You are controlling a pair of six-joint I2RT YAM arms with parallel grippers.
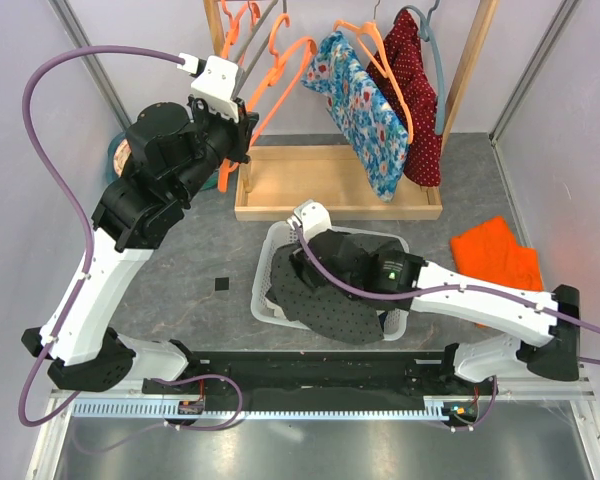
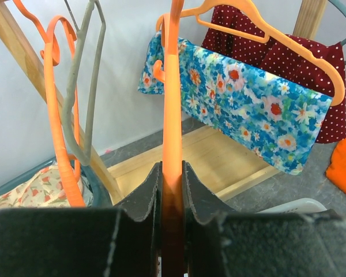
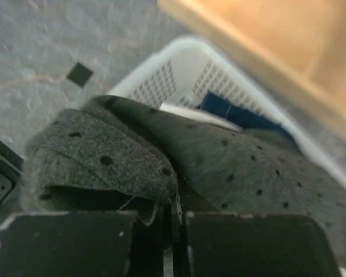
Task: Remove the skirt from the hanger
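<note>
My left gripper (image 1: 242,130) is raised at the wooden rack (image 1: 335,195) and is shut on a bare orange hanger (image 1: 280,85). In the left wrist view that hanger (image 2: 173,115) runs up from between my closed fingers (image 2: 145,196). My right gripper (image 1: 298,262) is low over the white basket (image 1: 262,285) and is shut on the dark grey dotted skirt (image 1: 330,300), which lies draped across the basket. In the right wrist view the skirt (image 3: 219,167) folds over the basket's rim (image 3: 179,49) right in front of my gripper (image 3: 172,222).
A blue floral garment (image 1: 365,110) and a red dotted garment (image 1: 418,90) hang on hangers on the rack. More orange and grey hangers (image 2: 75,86) hang at its left end. An orange cloth (image 1: 495,255) lies on the table at right. A small black square (image 1: 221,285) lies left of the basket.
</note>
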